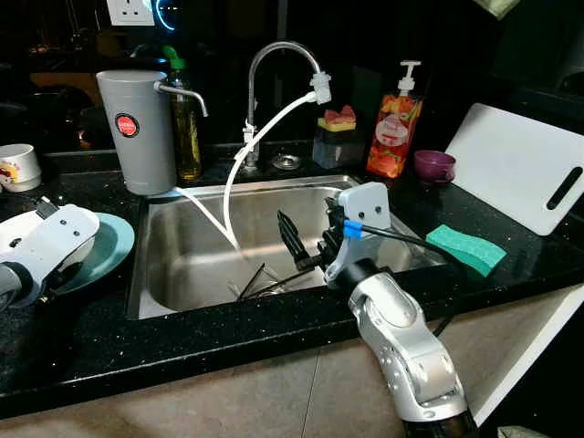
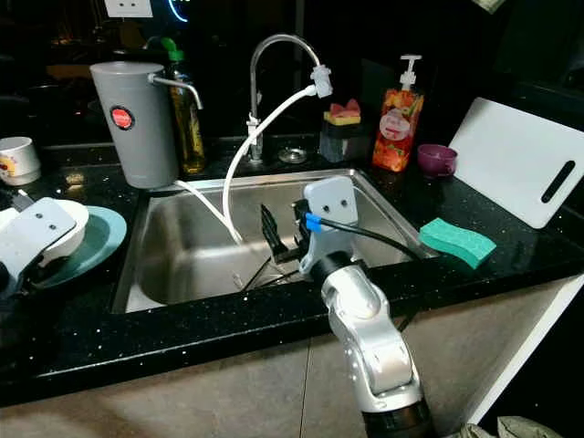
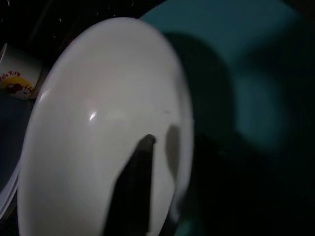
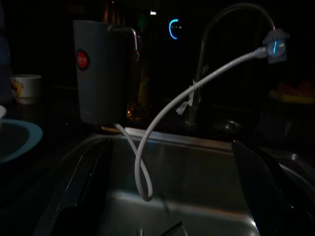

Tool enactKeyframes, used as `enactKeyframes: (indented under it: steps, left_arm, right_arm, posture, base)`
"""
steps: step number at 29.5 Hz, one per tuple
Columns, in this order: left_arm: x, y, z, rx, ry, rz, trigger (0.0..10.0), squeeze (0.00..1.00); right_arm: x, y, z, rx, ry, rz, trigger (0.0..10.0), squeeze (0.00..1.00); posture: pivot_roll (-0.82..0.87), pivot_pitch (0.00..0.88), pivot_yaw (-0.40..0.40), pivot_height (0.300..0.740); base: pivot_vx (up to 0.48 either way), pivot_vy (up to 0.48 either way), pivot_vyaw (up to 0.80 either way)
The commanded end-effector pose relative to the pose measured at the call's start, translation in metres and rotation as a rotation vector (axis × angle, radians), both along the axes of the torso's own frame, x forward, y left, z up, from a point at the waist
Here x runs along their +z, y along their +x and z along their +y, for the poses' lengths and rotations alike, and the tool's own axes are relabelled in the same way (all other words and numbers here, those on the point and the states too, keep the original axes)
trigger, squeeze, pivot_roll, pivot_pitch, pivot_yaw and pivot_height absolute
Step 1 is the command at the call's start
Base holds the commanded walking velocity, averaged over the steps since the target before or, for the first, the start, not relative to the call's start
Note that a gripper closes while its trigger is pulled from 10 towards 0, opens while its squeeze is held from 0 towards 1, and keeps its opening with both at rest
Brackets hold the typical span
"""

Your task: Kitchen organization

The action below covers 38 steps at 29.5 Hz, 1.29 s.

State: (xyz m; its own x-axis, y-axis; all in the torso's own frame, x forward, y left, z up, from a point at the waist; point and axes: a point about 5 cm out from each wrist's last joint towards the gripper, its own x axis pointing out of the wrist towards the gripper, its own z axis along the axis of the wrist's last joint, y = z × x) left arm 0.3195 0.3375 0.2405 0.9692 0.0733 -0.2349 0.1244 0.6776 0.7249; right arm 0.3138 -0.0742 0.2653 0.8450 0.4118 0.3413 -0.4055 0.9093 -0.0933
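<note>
Right end effector [image 1: 294, 239] was held spread open over the sink [image 1: 182, 274]; left end effector [image 3: 140, 187] was placed at the white bowl [image 3: 98, 147], grip unclear, presumably for stacking.

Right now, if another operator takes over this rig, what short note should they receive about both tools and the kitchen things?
Left tool: over the white bowl that sits on the teal plate, left of the sink; I cannot tell if its fingers are open or shut.
Right tool: open, empty, held over the sink basin.
Utensils lie at the sink bottom, the green sponge on the counter to the right.
Done: nothing clearly put away.
Left: bowl, plate, utensils, sponge.
</note>
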Motion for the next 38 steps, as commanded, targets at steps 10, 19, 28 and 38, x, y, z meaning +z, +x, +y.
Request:
enactKeyframes:
  steps: [10, 19, 28, 38]
  left_arm:
    - [0.007, 0.001, -0.001, 0.007, 0.203, -0.075, 0.0, 0.0]
    - [0.048, 0.008, -0.073, -0.297, 0.413, -0.5, 10.0, 0.0]
    - [0.036, 0.006, -0.142, -0.566, 0.48, -0.677, 10.0, 0.0]
    - [0.017, 0.005, -0.184, -0.777, 0.509, -0.694, 10.0, 0.0]
  right_arm:
    - [0.0, 0.002, 0.004, 0.003, 0.003, 0.025, 10.0, 0.0]
    - [0.002, 0.002, 0.008, 0.036, 0.035, 0.046, 10.0, 0.0]
    - [0.005, -0.009, 0.022, 0.231, 0.15, 0.128, 10.0, 0.0]
    - [0.018, -0.017, 0.031, 0.372, 0.299, 0.166, 10.0, 0.0]
  posture:
    - [0.08, 0.091, -0.061, 0.74]
    - [0.08, 0.086, -0.065, 0.74]
    - [0.07, 0.071, -0.071, 0.74]
    - [0.07, 0.053, -0.068, 0.74]
  base:
    - [0.0, 0.0, 0.0]
    - [0.0, 0.0, 0.0]
    - [0.0, 0.0, 0.0]
    - [0.0, 0.0, 0.0]
